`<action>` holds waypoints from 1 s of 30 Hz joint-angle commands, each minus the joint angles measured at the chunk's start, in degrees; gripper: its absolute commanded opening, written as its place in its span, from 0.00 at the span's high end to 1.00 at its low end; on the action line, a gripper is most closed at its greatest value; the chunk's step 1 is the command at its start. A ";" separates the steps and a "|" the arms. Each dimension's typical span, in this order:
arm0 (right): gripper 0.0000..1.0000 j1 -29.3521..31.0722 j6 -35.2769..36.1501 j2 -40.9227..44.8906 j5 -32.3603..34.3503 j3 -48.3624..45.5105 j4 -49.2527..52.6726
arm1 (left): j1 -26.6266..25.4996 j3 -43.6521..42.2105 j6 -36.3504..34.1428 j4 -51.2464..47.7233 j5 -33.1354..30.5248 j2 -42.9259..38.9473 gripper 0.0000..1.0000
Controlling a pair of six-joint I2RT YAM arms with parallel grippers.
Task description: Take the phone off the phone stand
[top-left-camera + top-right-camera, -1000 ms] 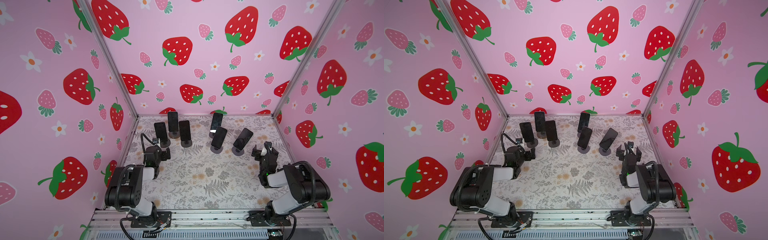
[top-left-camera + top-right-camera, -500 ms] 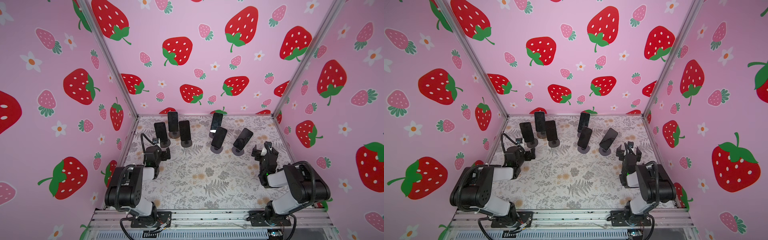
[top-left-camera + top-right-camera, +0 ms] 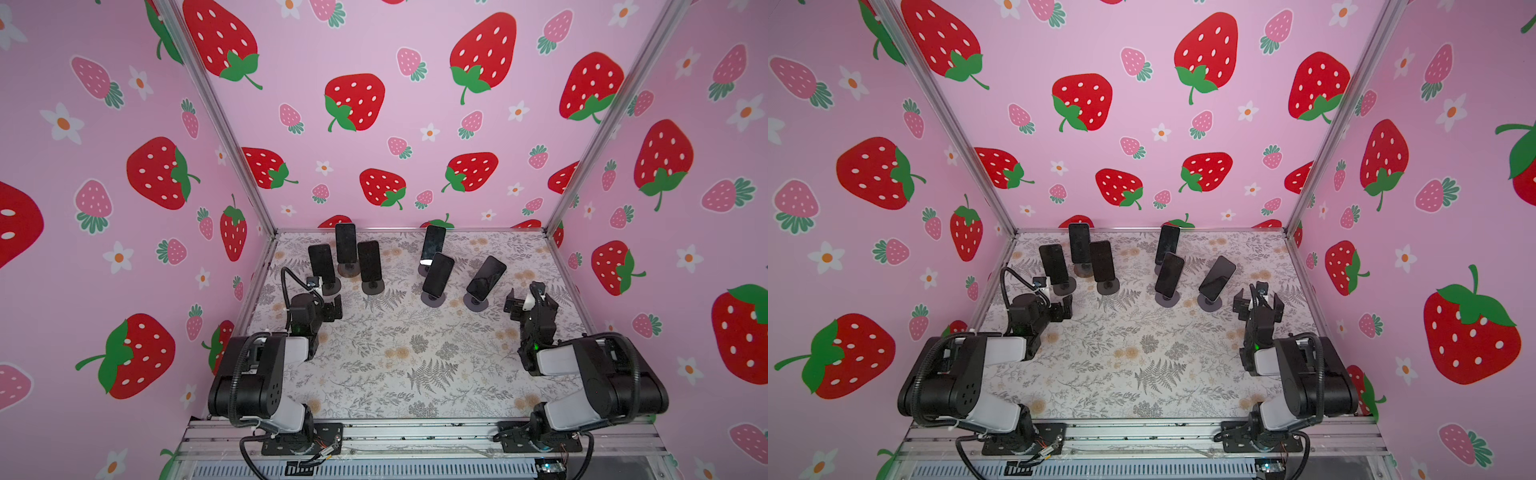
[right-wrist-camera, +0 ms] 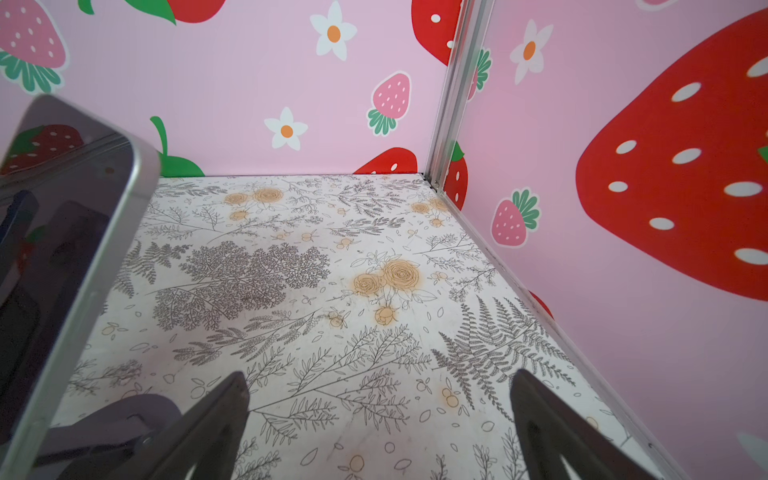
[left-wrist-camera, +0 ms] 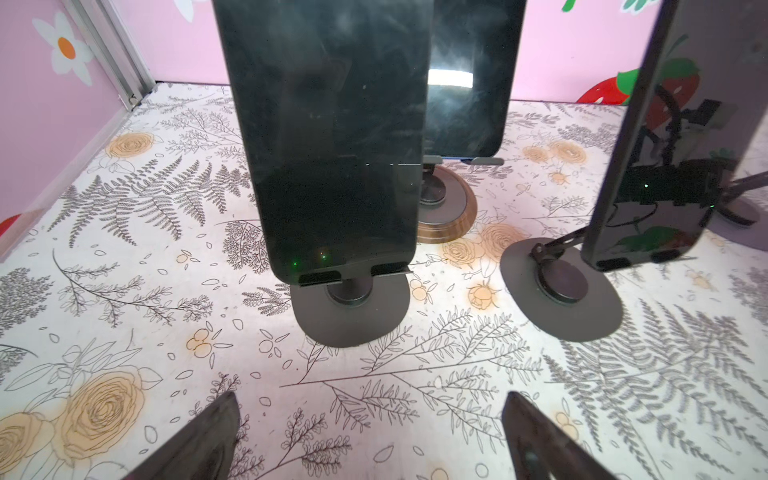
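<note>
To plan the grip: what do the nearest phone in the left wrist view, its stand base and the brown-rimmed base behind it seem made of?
Phone: glossy glass front, by its reflections and smudges.
Stand base: matte dark grey, probably metal or plastic; no shine.
Brown-rimmed base: wood-look rim with grain lines, perhaps veneer.

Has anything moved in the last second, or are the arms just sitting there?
Both arms moved slightly, the right one more. The left gripper and right gripper are open and empty as before, and all six phones remain on their stands.
</note>
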State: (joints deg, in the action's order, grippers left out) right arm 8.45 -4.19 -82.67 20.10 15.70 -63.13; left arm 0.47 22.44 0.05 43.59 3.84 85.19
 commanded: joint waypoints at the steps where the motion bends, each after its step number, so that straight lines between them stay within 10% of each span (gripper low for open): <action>1: 0.00 -0.54 -4.37 5.95 1.73 4.43 13.98 | -0.57 0.02 -1.88 -1.99 1.50 -6.06 0.01; 5: 0.00 -0.55 -8.85 14.59 4.73 0.43 13.52 | -2.80 -0.10 -3.50 -10.78 -0.92 -13.20 0.01; 10: 0.00 -0.73 -26.35 22.15 11.79 7.78 40.59 | -8.79 -0.21 -2.68 -16.80 -7.57 -19.66 0.01; 30: 0.00 0.93 -21.83 31.71 -12.50 4.33 45.87 | -40.12 12.63 2.81 -41.28 -21.42 -33.68 0.01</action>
State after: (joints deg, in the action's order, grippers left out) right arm 8.91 -27.70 -52.29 9.67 22.52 -15.16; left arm -37.43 32.08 1.43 7.49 -16.23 52.88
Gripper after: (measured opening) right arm 0.995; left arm 0.993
